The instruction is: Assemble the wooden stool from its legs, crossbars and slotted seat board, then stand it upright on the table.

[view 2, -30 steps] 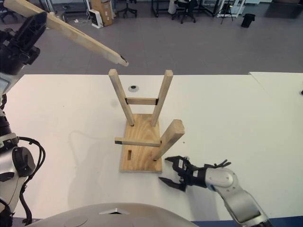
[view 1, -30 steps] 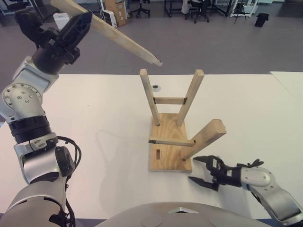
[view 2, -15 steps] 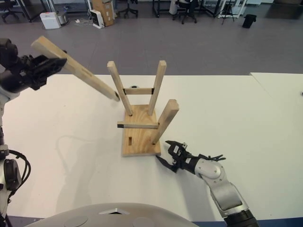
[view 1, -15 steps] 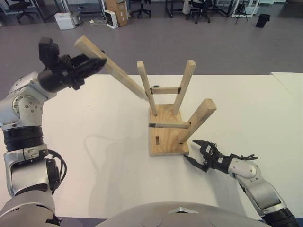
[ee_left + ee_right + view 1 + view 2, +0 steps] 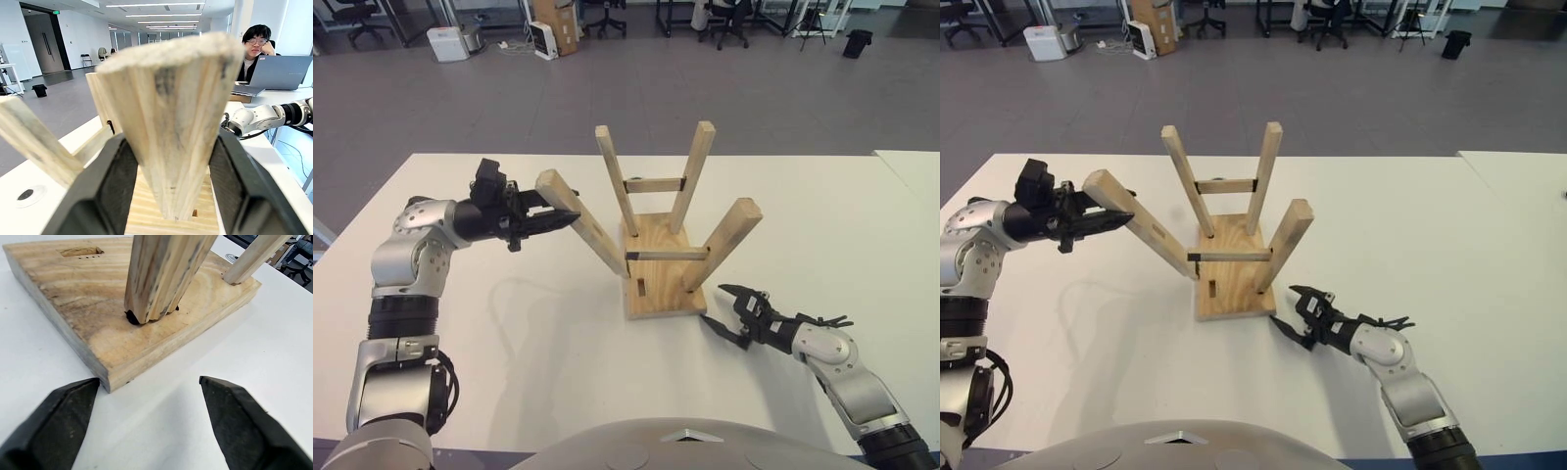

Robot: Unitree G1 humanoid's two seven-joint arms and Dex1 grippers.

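Note:
The slotted seat board (image 5: 668, 300) lies flat on the white table. Three legs stand up from it: two at the back (image 5: 615, 191) (image 5: 692, 176) and one at the front right (image 5: 724, 243). One crossbar (image 5: 655, 185) joins the back pair. A second crossbar (image 5: 666, 255) runs left from the front right leg. My left gripper (image 5: 553, 213) is shut on the fourth leg (image 5: 585, 225), which slants down to the crossbar's free end above the empty slot (image 5: 639, 288). My right gripper (image 5: 713, 304) is open on the table beside the board's near right corner (image 5: 105, 374), one fingertip touching it.
A small dark round fitting (image 5: 25, 194) sits in the tabletop behind the board. A second white table (image 5: 911, 166) stands at the far right. Bare tabletop lies left and right of the board.
My left arm has swung the held leg down from high at the left until its lower end reaches the front crossbar. The right gripper has stayed open by the board's corner.

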